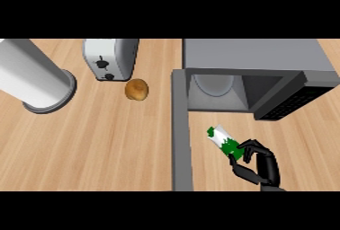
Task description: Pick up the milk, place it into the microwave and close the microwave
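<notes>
We're looking straight down on the wooden counter (100, 148), and our right hand (257, 164) is up from the near edge, toward the right side. Its fingers (247, 148) are curled around the milk (223, 140), a white and green carton, tilted with its top pointing away from us and to the left. The carton sits in the hand just in front of the microwave (266, 58), not inside it yet.

The microwave stands at the far right of the counter, its cavity showing with the pale round plate (214, 84) on its floor. Its door (181, 134) is swung wide open, running as a grey strip from the oven's left corner down to the near edge, just to the left of the milk.

Over on the far left we have a tall white cylinder (33, 76), a toaster (109, 58) beside it along the far edge, and a brown potato-like lump (136, 90) just in front of the toaster.

Our left hand is nowhere to be seen.
</notes>
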`<state>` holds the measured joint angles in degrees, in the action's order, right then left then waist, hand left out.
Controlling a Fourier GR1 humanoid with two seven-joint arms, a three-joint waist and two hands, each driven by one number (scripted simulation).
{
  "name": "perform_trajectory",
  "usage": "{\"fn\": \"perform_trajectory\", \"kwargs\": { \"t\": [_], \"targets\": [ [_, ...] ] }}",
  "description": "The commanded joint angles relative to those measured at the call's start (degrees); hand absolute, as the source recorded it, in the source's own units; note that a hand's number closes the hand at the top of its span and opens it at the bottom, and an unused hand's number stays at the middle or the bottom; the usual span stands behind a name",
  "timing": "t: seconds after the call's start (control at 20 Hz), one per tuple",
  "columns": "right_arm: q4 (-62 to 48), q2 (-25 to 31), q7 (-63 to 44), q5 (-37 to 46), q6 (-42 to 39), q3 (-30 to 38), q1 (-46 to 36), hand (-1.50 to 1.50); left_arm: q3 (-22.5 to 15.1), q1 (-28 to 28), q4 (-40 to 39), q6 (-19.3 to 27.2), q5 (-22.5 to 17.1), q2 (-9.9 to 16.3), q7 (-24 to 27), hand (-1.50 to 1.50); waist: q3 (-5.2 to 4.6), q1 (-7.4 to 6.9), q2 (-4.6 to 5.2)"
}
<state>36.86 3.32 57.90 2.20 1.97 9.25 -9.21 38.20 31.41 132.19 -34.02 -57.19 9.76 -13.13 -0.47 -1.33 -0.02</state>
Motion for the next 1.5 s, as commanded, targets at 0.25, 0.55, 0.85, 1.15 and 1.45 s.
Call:
{"fn": "perform_trajectory", "kwargs": {
  "t": [0.25, 0.55, 0.85, 1.15, 1.45],
  "targets": [
    [-12.1, 3.0, -0.6, 2.1, -1.3, 0.2, -15.3, 1.50, 3.5, 2.4, 2.5, -1.3, -4.7, -1.4, -2.0, -1.50, 0.54, 0.10, 0.11],
    [-14.7, 3.2, -2.7, 2.4, 1.6, 1.4, -24.1, 1.50, 0.4, -0.9, 3.6, 1.5, -0.1, -3.6, -5.0, -1.50, 0.56, 0.29, 0.34],
    [-18.1, 4.8, -7.0, 2.6, 2.9, 2.4, -31.4, 1.50, 3.2, -3.6, -0.1, -1.0, -1.2, -1.4, -5.1, -1.50, 0.54, 0.11, 0.39],
    [-25.4, 7.8, -8.3, 2.8, 3.7, 4.4, -37.5, 1.50, 4.0, -5.2, -5.0, -4.1, -1.8, -0.3, -4.9, -1.50, 0.60, -1.43, 1.04],
    [-28.0, 10.2, -13.7, 4.0, 4.6, 4.2, -44.5, 1.50, 2.5, -8.3, -2.5, -1.0, -0.9, 0.6, -6.1, -1.50, 0.69, -2.69, 1.81]
  ]
}}
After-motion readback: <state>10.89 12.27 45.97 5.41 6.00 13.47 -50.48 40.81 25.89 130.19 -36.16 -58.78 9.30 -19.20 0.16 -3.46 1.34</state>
